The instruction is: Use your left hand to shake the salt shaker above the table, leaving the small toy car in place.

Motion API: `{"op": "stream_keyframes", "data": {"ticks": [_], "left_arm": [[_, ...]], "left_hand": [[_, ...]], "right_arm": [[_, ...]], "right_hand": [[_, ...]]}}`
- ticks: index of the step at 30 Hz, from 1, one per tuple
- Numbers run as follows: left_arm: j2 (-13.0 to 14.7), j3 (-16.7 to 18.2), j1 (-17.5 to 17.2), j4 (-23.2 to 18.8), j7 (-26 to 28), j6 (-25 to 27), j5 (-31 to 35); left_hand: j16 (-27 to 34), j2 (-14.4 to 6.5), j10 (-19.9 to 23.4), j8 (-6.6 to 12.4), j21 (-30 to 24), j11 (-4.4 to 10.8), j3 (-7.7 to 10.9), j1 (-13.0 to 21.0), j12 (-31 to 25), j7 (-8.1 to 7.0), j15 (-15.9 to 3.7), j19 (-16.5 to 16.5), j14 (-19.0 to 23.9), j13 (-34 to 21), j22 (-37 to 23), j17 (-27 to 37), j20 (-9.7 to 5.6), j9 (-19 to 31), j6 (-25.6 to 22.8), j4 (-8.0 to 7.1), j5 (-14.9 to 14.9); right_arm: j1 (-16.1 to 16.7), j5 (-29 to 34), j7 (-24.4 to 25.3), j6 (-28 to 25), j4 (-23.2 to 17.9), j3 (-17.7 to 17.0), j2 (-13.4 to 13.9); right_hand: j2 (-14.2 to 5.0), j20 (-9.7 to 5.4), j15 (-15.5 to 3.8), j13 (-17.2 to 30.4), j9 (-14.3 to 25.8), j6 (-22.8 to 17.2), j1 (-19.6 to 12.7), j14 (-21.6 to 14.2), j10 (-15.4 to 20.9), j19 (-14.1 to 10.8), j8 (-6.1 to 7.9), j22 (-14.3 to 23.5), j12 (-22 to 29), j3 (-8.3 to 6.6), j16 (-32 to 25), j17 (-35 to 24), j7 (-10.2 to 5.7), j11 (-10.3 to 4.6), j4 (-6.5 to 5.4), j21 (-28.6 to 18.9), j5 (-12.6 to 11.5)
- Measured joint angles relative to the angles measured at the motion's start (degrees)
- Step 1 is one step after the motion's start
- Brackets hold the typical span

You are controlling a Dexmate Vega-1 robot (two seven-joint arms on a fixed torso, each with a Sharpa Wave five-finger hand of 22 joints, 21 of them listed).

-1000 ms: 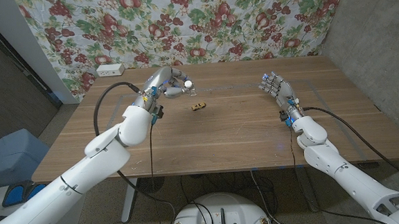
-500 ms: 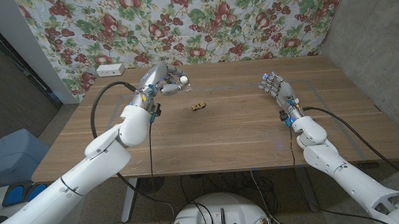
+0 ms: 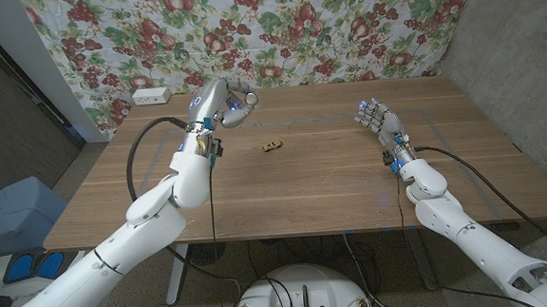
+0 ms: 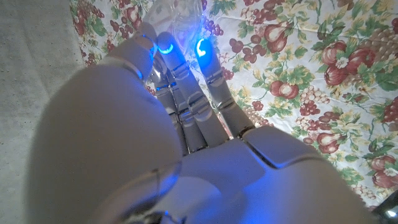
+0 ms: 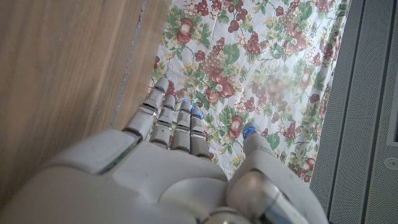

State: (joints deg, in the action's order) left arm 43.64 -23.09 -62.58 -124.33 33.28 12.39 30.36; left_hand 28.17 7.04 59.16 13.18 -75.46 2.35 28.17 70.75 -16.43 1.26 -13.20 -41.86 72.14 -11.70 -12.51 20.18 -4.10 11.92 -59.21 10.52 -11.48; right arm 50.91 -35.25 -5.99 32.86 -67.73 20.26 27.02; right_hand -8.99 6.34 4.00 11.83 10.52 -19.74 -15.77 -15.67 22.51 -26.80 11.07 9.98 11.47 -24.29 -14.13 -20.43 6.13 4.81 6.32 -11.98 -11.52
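My left hand [image 3: 221, 106] is raised above the back left of the wooden table [image 3: 314, 189] and grips the salt shaker [image 3: 247, 100], which barely peeks out past the fingers. In the left wrist view the left hand [image 4: 186, 124] has its fingers wrapped around the clear shaker [image 4: 177, 18], with the floral cloth behind. The small tan toy car [image 3: 271, 145] sits on the table, to the right of and nearer than that hand. My right hand [image 3: 378, 120] stands at the right side with fingers apart and nothing in it, as the right wrist view shows of this hand [image 5: 180, 162].
A white socket strip [image 3: 150, 94] lies at the table's back left corner. The floral cloth [image 3: 342, 25] hangs right behind the table. A blue bin [image 3: 11, 212] stands on the floor to the left. Bare wood lies between the car and the right hand.
My left hand has risen and swung toward the back wall with the shaker, which has tipped further into the fingers. The toy car and the right hand have stayed put.
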Motion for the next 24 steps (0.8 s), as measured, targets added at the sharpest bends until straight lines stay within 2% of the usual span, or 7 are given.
{"op": "stream_keyframes", "data": {"ticks": [6,13,17,24], "left_arm": [[-1.37,-0.66,-0.37,0.85,2.84,-0.57,3.9],[-2.21,-0.77,-0.57,1.2,3.59,-0.51,6.44],[-2.38,-0.77,-0.6,1.2,2.16,0.45,6.65],[-2.82,-0.33,-0.12,0.09,-3.72,4.13,4.86]], "left_hand": [[-0.22,-0.01,0.0,-0.17,0.0,0.0,0.0,-0.01,0.0,0.16,0.01,0.2,0.0,0.0,0.22,0.0,-0.21,0.0,-0.17,0.0,0.0],[-0.22,-0.15,0.0,-0.24,-0.44,0.0,0.0,-0.15,0.0,0.05,0.02,0.51,0.0,0.0,0.27,-0.17,0.1,0.0,-0.27,0.0,0.01],[-0.44,-0.15,0.0,-0.29,-0.44,0.0,0.0,-0.15,0.01,0.05,-0.11,0.61,0.13,0.0,0.26,-0.26,0.0,0.0,-0.28,0.0,0.01],[-0.44,-0.15,0.0,-0.4,-0.87,0.0,0.0,-0.15,0.02,0.05,-0.2,0.61,0.24,0.0,0.39,-0.25,0.0,0.0,-0.28,0.0,0.02]], "right_arm": [[0.0,0.03,0.16,-0.1,0.0,0.0,-0.02],[-0.09,0.05,0.21,-0.25,0.15,0.08,-0.09],[-0.19,0.07,0.21,-0.27,0.24,0.14,-0.11],[-0.3,0.27,0.4,-0.49,0.3,0.21,-0.14]], "right_hand": [[0.0,0.0,0.0,0.0,0.0,0.0,0.0,0.0,0.0,0.0,0.0,0.0,0.0,0.0,0.0,0.0,0.0,0.0,0.0,0.0,0.0],[0.0,0.0,0.0,0.0,0.0,0.0,0.0,0.0,0.0,0.0,0.0,0.0,0.0,0.0,0.0,-0.01,0.0,0.0,0.0,0.0,0.0],[0.0,0.0,0.0,0.0,0.0,0.0,0.0,0.0,0.0,0.0,0.0,0.0,0.0,0.0,0.0,-0.01,0.0,0.0,0.0,0.0,0.0],[0.0,0.0,0.0,0.0,0.0,0.0,0.0,0.0,0.0,0.0,0.0,0.0,0.0,0.0,0.0,-0.01,0.0,0.0,0.0,0.0,0.0]]}}
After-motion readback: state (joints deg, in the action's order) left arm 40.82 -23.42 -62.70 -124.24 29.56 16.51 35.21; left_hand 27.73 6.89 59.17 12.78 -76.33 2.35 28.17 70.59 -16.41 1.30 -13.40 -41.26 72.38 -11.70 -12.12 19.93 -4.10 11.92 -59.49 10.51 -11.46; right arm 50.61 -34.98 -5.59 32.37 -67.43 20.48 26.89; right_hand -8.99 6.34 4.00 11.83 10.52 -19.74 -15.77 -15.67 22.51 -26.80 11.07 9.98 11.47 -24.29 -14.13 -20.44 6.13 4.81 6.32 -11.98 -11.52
